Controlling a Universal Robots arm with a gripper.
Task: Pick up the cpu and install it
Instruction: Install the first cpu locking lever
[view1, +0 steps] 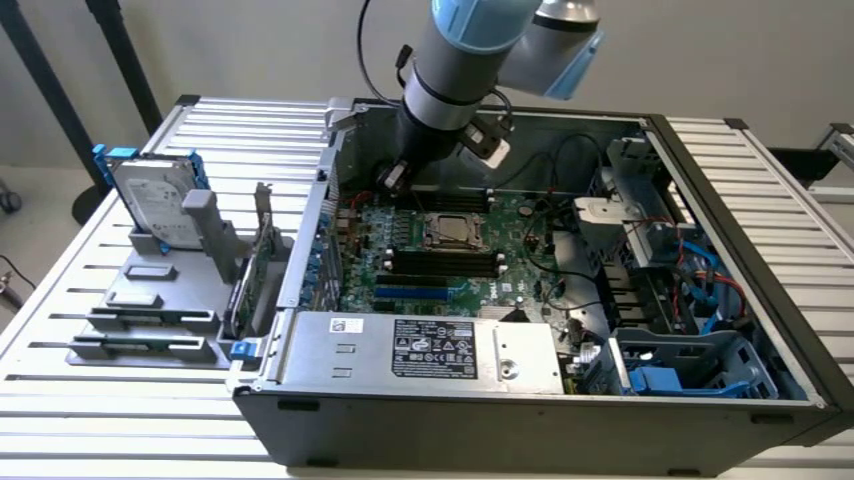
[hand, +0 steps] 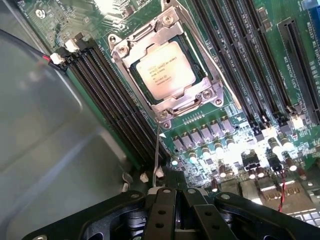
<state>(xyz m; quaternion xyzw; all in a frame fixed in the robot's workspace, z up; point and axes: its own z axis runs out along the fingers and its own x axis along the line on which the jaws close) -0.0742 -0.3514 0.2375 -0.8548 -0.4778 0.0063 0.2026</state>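
wrist view: cpu (hand: 166, 70) in the motherboard socket (hand: 202, 95), print unreadable; fingers (hand: 174, 182) clenched, empty

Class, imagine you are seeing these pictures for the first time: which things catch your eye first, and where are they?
The robot arm reaches down into the far side of an open computer case on a slatted table. Inside, the cpu sits in a metal-framed socket on the green motherboard. At the exterior view's left, a hard drive stands upright in a grey rack.
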